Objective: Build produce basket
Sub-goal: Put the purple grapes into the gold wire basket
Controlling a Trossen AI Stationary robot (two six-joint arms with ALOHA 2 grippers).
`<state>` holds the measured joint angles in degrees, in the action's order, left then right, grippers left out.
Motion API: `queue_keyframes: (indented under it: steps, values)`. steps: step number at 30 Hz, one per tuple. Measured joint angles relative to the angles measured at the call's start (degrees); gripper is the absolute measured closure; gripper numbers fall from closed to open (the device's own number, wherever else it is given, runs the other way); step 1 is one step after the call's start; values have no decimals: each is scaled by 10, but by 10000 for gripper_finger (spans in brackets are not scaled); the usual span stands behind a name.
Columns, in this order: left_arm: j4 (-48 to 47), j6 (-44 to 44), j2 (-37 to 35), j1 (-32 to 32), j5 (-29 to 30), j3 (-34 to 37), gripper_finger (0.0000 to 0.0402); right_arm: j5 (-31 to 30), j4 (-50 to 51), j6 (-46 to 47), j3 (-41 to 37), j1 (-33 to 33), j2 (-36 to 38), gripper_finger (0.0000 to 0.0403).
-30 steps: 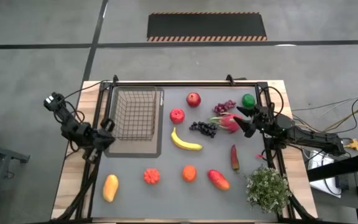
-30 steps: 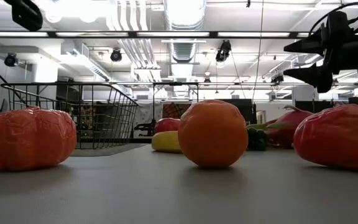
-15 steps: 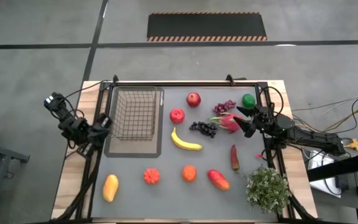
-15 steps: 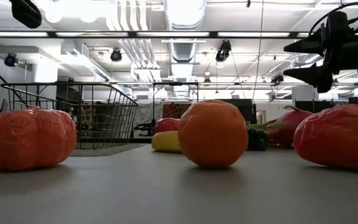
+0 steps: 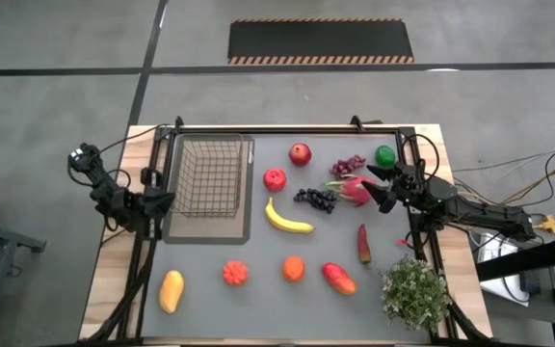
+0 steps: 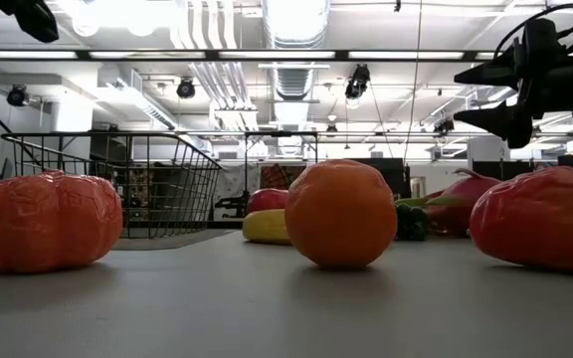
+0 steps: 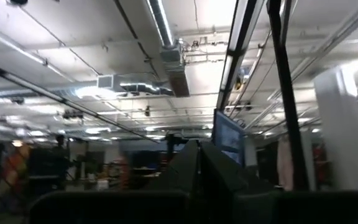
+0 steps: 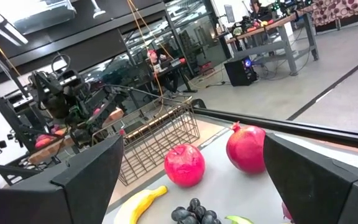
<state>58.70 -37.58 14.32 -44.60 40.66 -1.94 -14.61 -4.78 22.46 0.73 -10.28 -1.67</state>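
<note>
The wire basket (image 5: pixel 208 176) stands at the far left of the grey mat. The produce lies spread on the mat: two apples (image 5: pixel 300 153) (image 5: pixel 275 179), a banana (image 5: pixel 287 219), grapes (image 5: pixel 316 199), a dragon fruit (image 5: pixel 355 189), a lime (image 5: pixel 385 154), a chilli (image 5: pixel 363 243), an orange (image 5: pixel 293 268) and mangoes (image 5: pixel 338 278) (image 5: pixel 171 290). My left gripper (image 5: pixel 162 201) is shut and holds nothing. It stands beside the basket's left side and points up at the ceiling (image 7: pixel 197 155). My right gripper (image 5: pixel 378 188) hangs open and level just right of the dragon fruit (image 8: pixel 192 142).
A bushy potted plant (image 5: pixel 415 292) stands at the near right corner. A flat grey tray (image 5: pixel 210 229) lies under the basket. A dark frame rail (image 5: pixel 287 128) runs along the far edge. The near middle of the mat holds a red-orange fruit (image 5: pixel 235 273).
My left gripper has rolled about its own axis and tipped upward while staying at the table's left edge, still shut. My right gripper and all the produce have kept still.
</note>
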Motion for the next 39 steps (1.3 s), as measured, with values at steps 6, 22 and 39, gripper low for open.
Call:
queue_keyframes:
  steps: [6, 22, 39]
  values:
    - [12, -145, -1, 0, 2, 0, 401, -13, -4, 4, 0, 0, 0, 35]
    - [14, -248, -1, 0, 2, 0, 401, 7, -172, -64, 0, 0, -102, 72]
    - [14, -249, -1, 0, 2, 0, 401, 14, -221, -135, 91, 0, -297, 74]
